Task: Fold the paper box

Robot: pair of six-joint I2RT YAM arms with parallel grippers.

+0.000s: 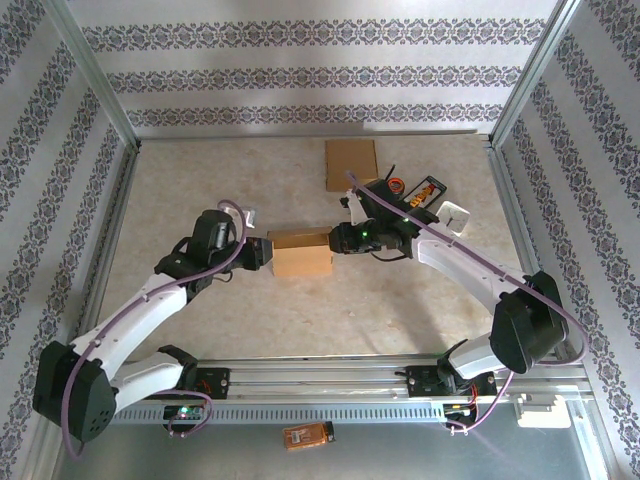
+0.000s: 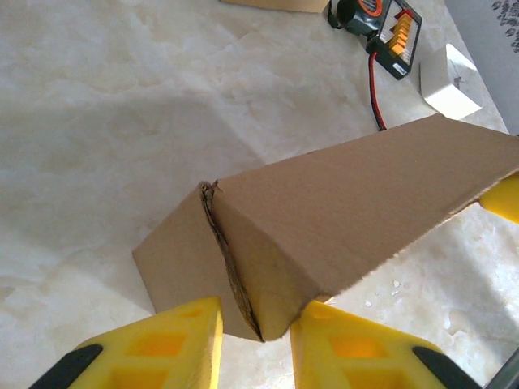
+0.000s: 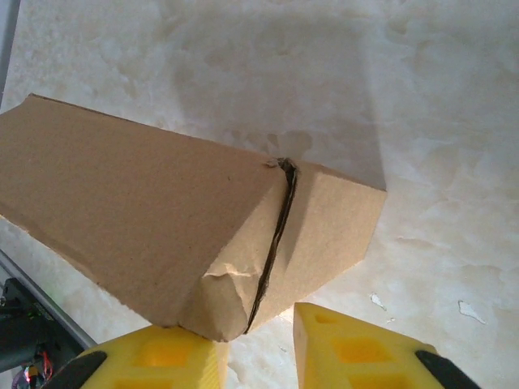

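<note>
Paper box (image 1: 302, 255): stands on the table (image 1: 250, 190) in the middle of the top view, formed into a block between the two tools. Each end shows a slanted seam where the flaps meet, and neither seam lies flush.
Left tool (image 2: 255, 324): jaws parted a little, with the box's near end corner in the gap at the bottom centre of its wrist view. It clamps nothing that I can see.
Right tool (image 3: 258, 324): jaws also parted a little at the bottom of its wrist view, astride the other end corner, which is crumpled. No firm hold is visible.
Risk, flaps: with neither end pinched, the end flaps could spring outward and the seams gape.
Risk, crushing: closing on the dented corner could buckle it.
Risk, sliding: a push from one side alone could skid or turn the light box on the smooth table.
Risk, snagging: a tool lifting away could catch a flap edge and drag the box toward the flat cardboard (image 1: 351, 163) at upper centre.
</note>
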